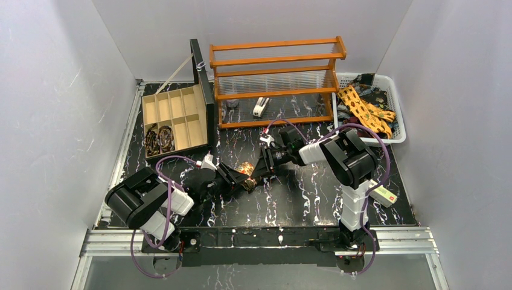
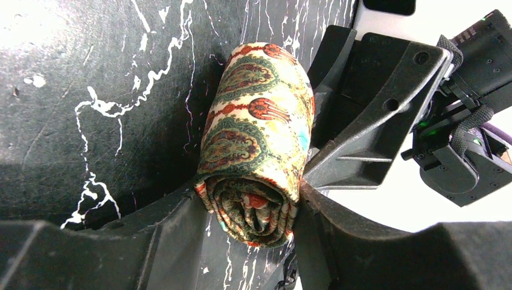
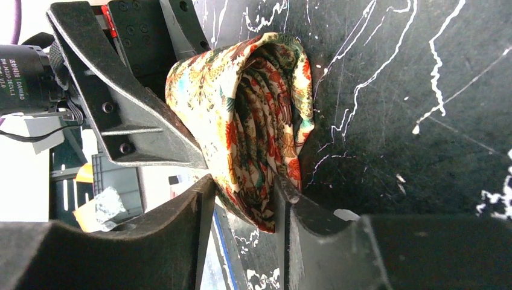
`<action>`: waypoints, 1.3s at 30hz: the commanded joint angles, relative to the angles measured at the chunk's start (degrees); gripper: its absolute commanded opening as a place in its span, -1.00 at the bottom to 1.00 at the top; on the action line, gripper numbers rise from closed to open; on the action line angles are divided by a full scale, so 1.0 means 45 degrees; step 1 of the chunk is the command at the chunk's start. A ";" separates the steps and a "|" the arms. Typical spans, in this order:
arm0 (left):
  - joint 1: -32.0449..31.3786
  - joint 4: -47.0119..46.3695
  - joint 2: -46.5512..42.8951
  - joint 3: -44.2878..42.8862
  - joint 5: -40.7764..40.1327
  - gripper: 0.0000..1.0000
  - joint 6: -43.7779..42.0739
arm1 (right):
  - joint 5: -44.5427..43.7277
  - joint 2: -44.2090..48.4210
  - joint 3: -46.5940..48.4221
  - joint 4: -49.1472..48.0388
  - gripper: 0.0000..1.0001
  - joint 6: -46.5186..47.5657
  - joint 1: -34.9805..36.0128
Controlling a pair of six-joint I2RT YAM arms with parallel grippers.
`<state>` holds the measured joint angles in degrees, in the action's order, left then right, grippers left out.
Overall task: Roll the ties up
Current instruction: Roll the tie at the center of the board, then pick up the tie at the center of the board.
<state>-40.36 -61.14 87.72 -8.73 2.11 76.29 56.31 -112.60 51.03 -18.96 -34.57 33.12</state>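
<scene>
A rolled tie [image 1: 246, 168], cream with red and green paisley motifs, is held just above the middle of the black, white-veined table [image 1: 314, 202], caught between both arms. The left gripper [image 2: 250, 208] is closed partway on one end of the roll, its two fingers pressed against opposite sides of the spiral of fabric layers. The right gripper [image 3: 241, 202] is brought in from the far right and is likewise clamped about halfway on the other end, where the folded layers are pinched between its fingers. The two grippers are set nearly nose to nose, the fingers of each just beside those of the other.

At the far left, a divided wooden box [image 1: 181, 103] is shown with its dark lid raised; coiled ties [image 1: 159, 139] are lodged in its two near-left compartments. A wooden rack [image 1: 275, 60] is placed along the far edge, to the right of the box. Loose ties [image 1: 365, 112], yellow and dark, are heaped in a white basket [image 1: 398, 130] at the far right. A small white-and-red box [image 1: 384, 193] is laid on the table at the near right, beside the right arm.
</scene>
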 commanded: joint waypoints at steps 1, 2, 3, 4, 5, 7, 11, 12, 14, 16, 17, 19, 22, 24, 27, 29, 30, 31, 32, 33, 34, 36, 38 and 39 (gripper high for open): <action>-0.0015 0.0932 0.0079 0.0031 -0.0469 -0.02 -0.0388 | 0.0638 -0.0172 0.0374 -0.0770 -0.07 -0.0242 0.0060; -0.0003 0.0936 0.0072 0.0017 -0.0469 -0.01 -0.0401 | 0.0717 -0.0173 0.0313 -0.0933 -0.10 -0.0350 0.0080; -0.0012 0.0932 0.0076 -0.0016 -0.0469 0.02 -0.0409 | 0.0795 -0.0189 0.0274 -0.1044 -0.14 -0.0442 0.0107; -0.0015 0.0932 0.0091 -0.0057 -0.0469 0.03 -0.0428 | 0.0863 -0.0208 0.0227 -0.1148 -0.16 -0.0517 0.0152; -0.0016 0.0931 0.0105 -0.0113 -0.0469 0.03 -0.0447 | 0.0913 -0.0213 0.0183 -0.1256 -0.18 -0.0592 0.0190; -0.0015 0.0931 0.0148 -0.0222 -0.0469 0.06 -0.0514 | 0.1032 -0.0247 0.0110 -0.1431 -0.19 -0.0716 0.0313; -0.0006 0.0932 0.0157 -0.0225 -0.0553 0.06 -0.0458 | 0.0979 -0.0348 -0.0032 -0.1714 -0.20 -0.0957 0.0384; -0.0015 0.0931 0.0128 -0.0154 -0.0653 0.04 -0.0363 | 0.0928 -0.0359 -0.0072 -0.1740 -0.20 -0.0969 0.0377; -0.0014 0.0932 0.0063 -0.0040 -0.0766 0.00 -0.0334 | 0.0826 -0.0354 -0.0154 -0.1762 -0.20 -0.0971 0.0374; -0.0012 0.0931 -0.0026 0.0039 -0.0817 -0.10 -0.0333 | 0.0750 -0.0355 -0.0178 -0.1744 -0.19 -0.0971 0.0388; -0.0015 0.0941 -0.0063 0.0055 -0.0822 -0.15 -0.0347 | 0.0723 -0.0341 -0.0183 -0.1746 -0.17 -0.0971 0.0383; -0.0015 0.0992 -0.0130 0.0065 -0.0840 -0.25 -0.0398 | 0.0551 -0.0174 -0.0195 -0.1706 -0.10 -0.1005 0.0328; -0.0006 0.1158 -0.0281 0.0065 -0.0840 -0.42 -0.0472 | 0.0445 0.0233 -0.0254 -0.1608 0.03 -0.1000 0.0129; -0.0015 0.1319 -0.0539 0.0065 -0.0823 -0.49 -0.0576 | 0.0306 0.0668 -0.0378 -0.1515 0.11 -0.0964 -0.0078; -0.0006 0.1873 -0.1223 -0.0005 -0.0830 -0.65 -0.0832 | -0.0113 0.1355 -0.0647 -0.1029 0.15 -0.0674 -0.0472; 0.0002 0.2997 -0.1943 -0.0385 -0.0784 -0.73 -0.1233 | -0.0490 0.1851 -0.0774 -0.0434 0.15 -0.0313 -0.0696; -0.0012 0.3939 -0.2405 -0.0633 -0.0830 -0.76 -0.1534 | -0.0665 0.2081 -0.0818 -0.0139 0.16 -0.0054 -0.0807; -0.0010 0.5255 -0.2824 -0.0933 -0.0905 -0.79 -0.1813 | -0.0794 0.2310 -0.0829 0.0129 0.17 0.0115 -0.0873; -0.0015 0.6213 -0.3304 -0.1202 -0.0985 -0.82 -0.2092 | -0.0947 0.2563 -0.0848 0.0341 0.17 0.0229 -0.0903; -0.0011 0.7095 -0.3762 -0.1482 -0.1097 -0.83 -0.2359 | -0.1090 0.2768 -0.0867 0.0509 0.17 0.0302 -0.0929; -0.0015 0.8123 -0.4207 -0.1800 -0.1238 -0.84 -0.2637 | -0.1218 0.2984 -0.0870 0.0655 0.18 0.0363 -0.0927; 0.0003 1.0005 -0.5183 -0.2392 -0.1573 -0.86 -0.3109 | -0.1483 0.3298 -0.0870 0.0896 0.18 0.0410 -0.0923; 0.0032 1.1847 -0.5761 -0.3040 -0.1961 -0.85 -0.3632 | -0.1843 0.3634 -0.0870 0.1161 0.18 0.0449 -0.0916; 0.0100 1.2713 -0.5973 -0.3387 -0.2049 -0.86 -0.3968 | -0.2011 0.3769 -0.0887 0.1251 0.18 0.0464 -0.0916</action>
<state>-40.36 -24.25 65.71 -18.37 -2.59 65.47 50.74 -99.11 47.70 -16.78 -34.41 28.88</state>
